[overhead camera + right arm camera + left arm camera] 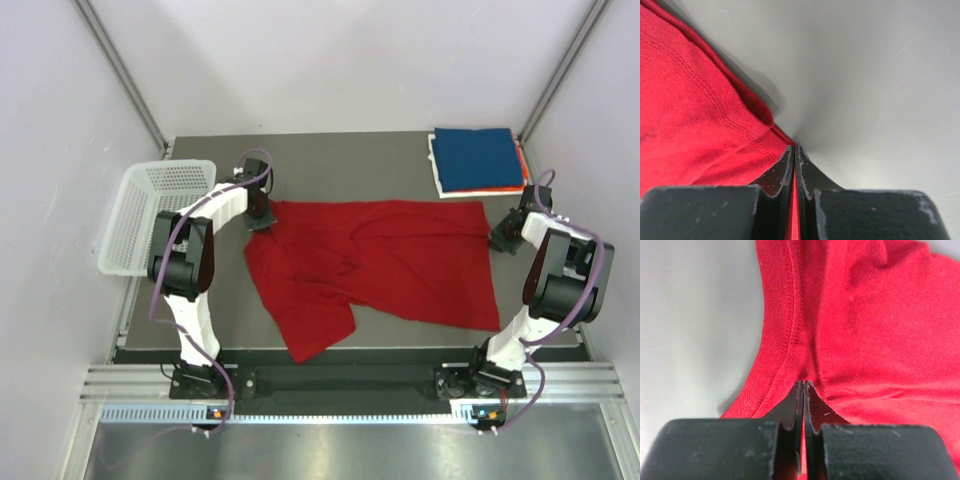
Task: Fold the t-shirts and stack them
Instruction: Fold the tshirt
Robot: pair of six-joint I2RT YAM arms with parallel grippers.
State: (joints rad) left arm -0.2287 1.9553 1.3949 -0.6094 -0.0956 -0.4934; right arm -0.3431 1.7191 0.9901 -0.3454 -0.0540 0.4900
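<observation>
Red shirt (pixel 380 260) is pinched at both far corners. L gripper (pixel 804 385) is clamped tight on it, jaws together w/ a sliver of red cloth btwn them. It bites right beside a stitched, ribbed edge band that curves away from the tips. R gripper (pixel 795 148) is likewise clenched on the shirt, w/ a thin red strip showing btwn the jaws. It sits at a double-stitched hem on the cloth's edge, w/ bare grey surface (pixel 880 90) beyond.

From above, L gripper is at the shirt's far-left corner and R gripper at far-right, the far edge fairly straight btwn them. Shirt lies spread across the middle of the surface, wrinkled at centre, w/ a flap reaching the near-left edge.

A folded stack sits in the far-right corner: blue shirt (pixel 480 158) on top, orange shirt (pixel 500 190) and white shirt (pixel 436 170) edges peeking out below. It lies near R gripper, not touching the red shirt.

Basket (pixel 150 215) overhangs the surface's left side, by L arm.
</observation>
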